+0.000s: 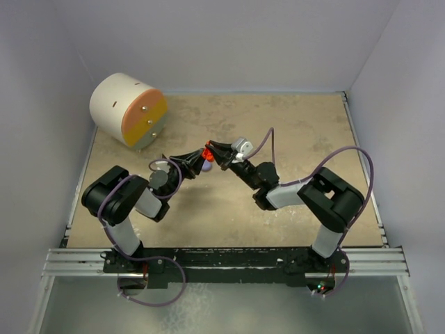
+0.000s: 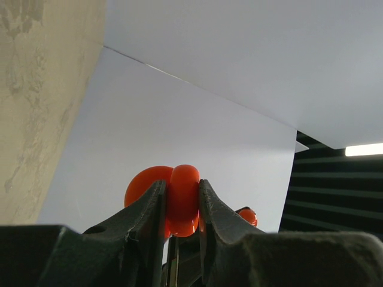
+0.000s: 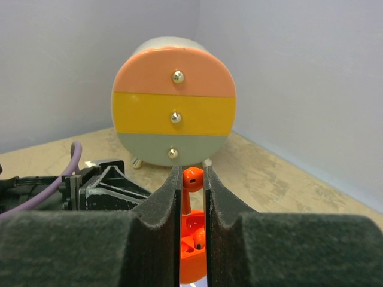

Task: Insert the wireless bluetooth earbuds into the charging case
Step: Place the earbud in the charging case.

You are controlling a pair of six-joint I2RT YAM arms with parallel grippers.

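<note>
Arms met over the middle of the tan speckled table [image 1: 299, 132], each folded at a raised elbow. The left arm [image 1: 111, 198] rose from its base at the near left, bent at an elbow out to the left, and reached right and slightly far. It ended in the left gripper [image 1: 198, 163], which pointed right. The right arm [image 1: 334, 198] mirrored it from the near right, with its elbow out to the right. Its forearm ran left and slightly far to the right gripper [image 1: 212, 151]. The two grippers' tips sat just beside each other.

The left gripper's black fingers were clamped on the round red plastic charging case [image 2: 179, 200], held off the table with its rounded body bulging past the pads. The right gripper was closed on a small red plastic earbud [image 3: 192, 178], with the bulb poking out at the fingertips and the stem running back between them. The open red case showed just below that earbud through the gap between the fingers; whether they touched could not be told. Something red lay in a pocket of the case, too hidden to name.

At the far left stood a round cabinet [image 3: 173, 107] with peach, yellow and grey-green drawers, well apart from both arms.
</note>
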